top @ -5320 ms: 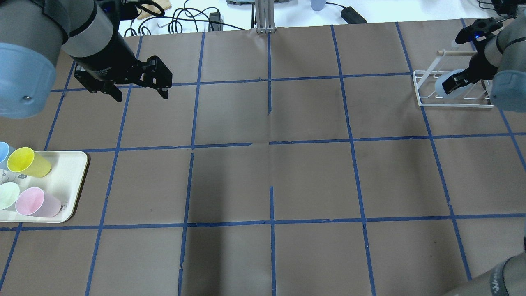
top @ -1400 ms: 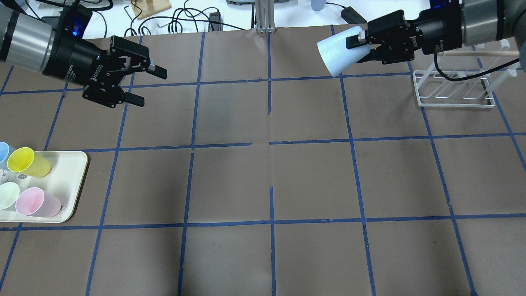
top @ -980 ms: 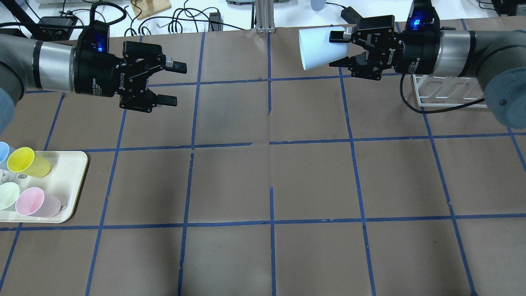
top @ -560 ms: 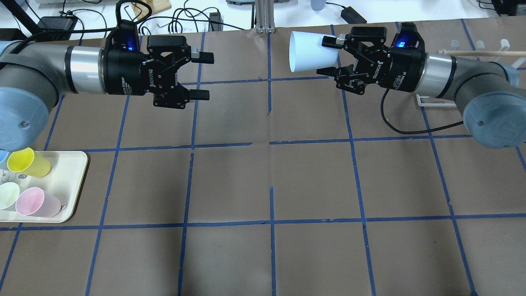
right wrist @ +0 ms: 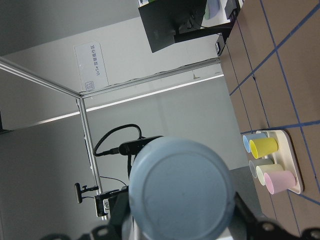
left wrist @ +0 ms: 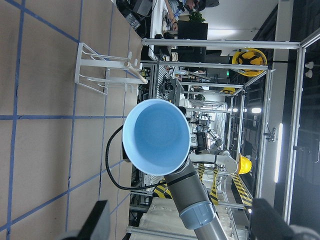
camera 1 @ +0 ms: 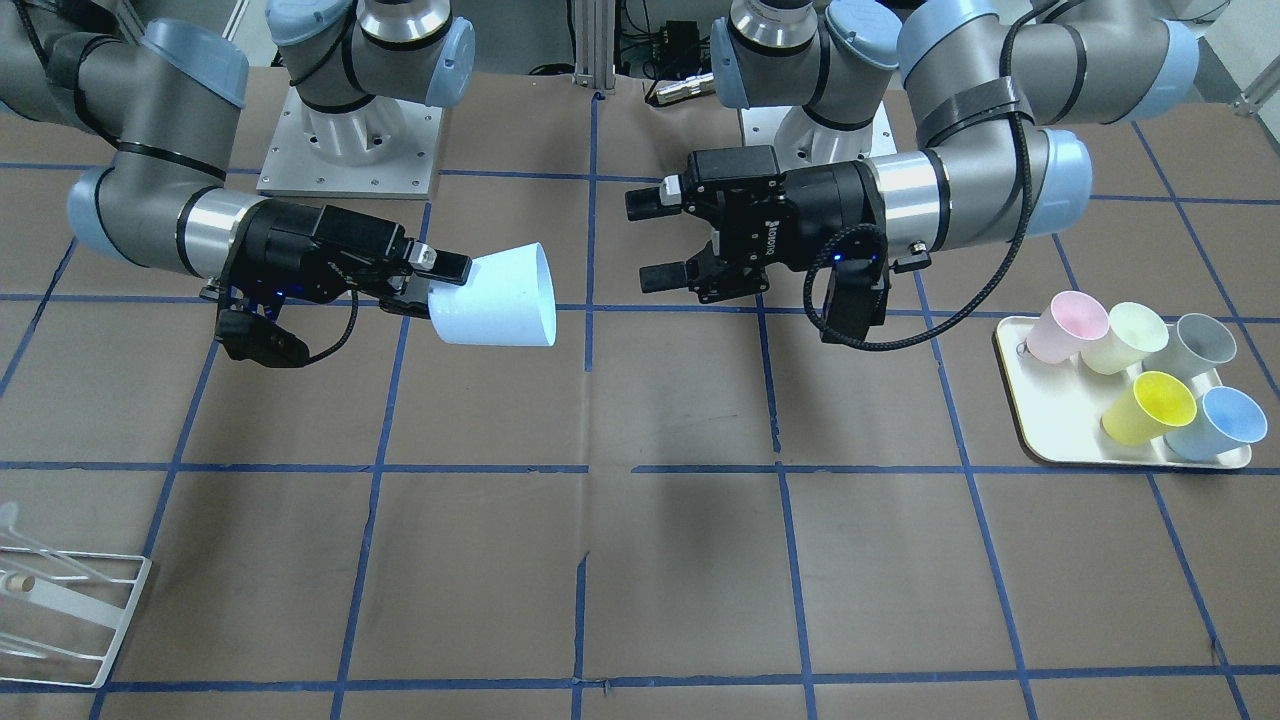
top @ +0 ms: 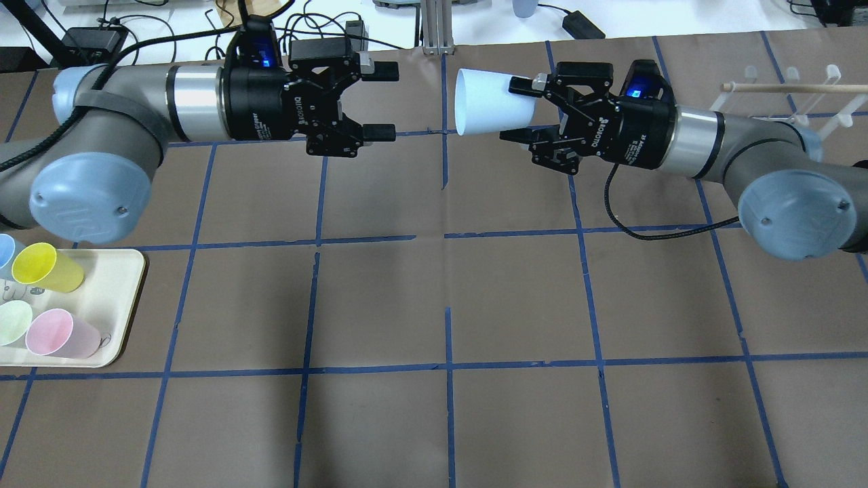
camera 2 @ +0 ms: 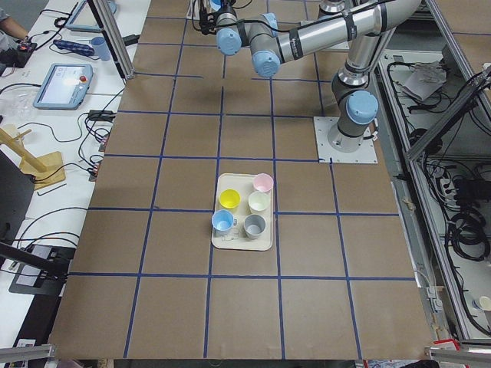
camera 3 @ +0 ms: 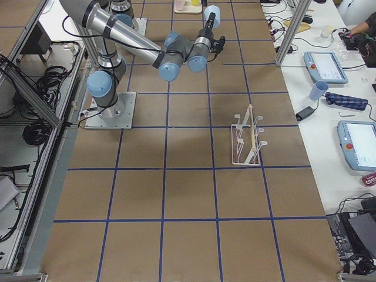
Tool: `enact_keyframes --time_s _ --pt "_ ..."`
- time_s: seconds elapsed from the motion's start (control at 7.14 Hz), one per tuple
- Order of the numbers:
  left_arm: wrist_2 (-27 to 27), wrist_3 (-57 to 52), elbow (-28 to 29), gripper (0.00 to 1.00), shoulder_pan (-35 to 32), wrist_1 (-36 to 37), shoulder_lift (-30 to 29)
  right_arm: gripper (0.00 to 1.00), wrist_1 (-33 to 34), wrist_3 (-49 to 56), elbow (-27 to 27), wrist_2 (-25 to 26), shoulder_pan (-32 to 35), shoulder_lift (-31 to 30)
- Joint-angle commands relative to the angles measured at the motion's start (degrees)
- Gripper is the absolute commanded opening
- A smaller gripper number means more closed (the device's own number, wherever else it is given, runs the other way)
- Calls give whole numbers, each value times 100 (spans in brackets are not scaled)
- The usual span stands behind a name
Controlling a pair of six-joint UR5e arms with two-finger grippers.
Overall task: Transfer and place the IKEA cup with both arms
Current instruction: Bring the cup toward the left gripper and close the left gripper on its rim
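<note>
My right gripper (top: 517,110) is shut on the narrow base end of the pale light-blue IKEA cup (top: 485,102) and holds it level above the table's far middle, rim toward the left arm. In the front view the cup (camera 1: 495,297) juts from the right gripper (camera 1: 435,288). My left gripper (top: 385,102) is open and empty, facing the cup's rim with a short gap; it also shows in the front view (camera 1: 652,240). The left wrist view looks straight into the cup's mouth (left wrist: 157,136). The cup's bottom (right wrist: 180,190) shows large in the right wrist view.
A cream tray (top: 122,298) at the table's left edge holds a yellow cup (top: 44,266), a pink cup (top: 57,333) and others, among them a second light-blue cup (camera 1: 1220,420) and a grey cup (camera 1: 1200,345). A white wire rack (camera 1: 60,600) stands at the far right.
The right gripper lifted the cup from the rack and carried it left toward the table's middle. The left arm swung right to face it, jaws staying open. The gap between them has shrunk.
</note>
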State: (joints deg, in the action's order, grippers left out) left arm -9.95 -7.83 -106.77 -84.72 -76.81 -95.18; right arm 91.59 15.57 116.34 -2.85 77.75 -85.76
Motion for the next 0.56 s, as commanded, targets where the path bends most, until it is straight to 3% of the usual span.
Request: enact_keyframes --time_s 0.0,0.14,0.42 --pt "-34 1391 42 100 -290 1715 -465 4 0 -37 11 4 170 -11" --pt "-34 2121 34 100 -316 2366 -589 4 -9 -37 11 30 179 -2" --pt "-42 2556 -2 100 -378 2495 -607 4 -35 -54 11 74 179 -2"
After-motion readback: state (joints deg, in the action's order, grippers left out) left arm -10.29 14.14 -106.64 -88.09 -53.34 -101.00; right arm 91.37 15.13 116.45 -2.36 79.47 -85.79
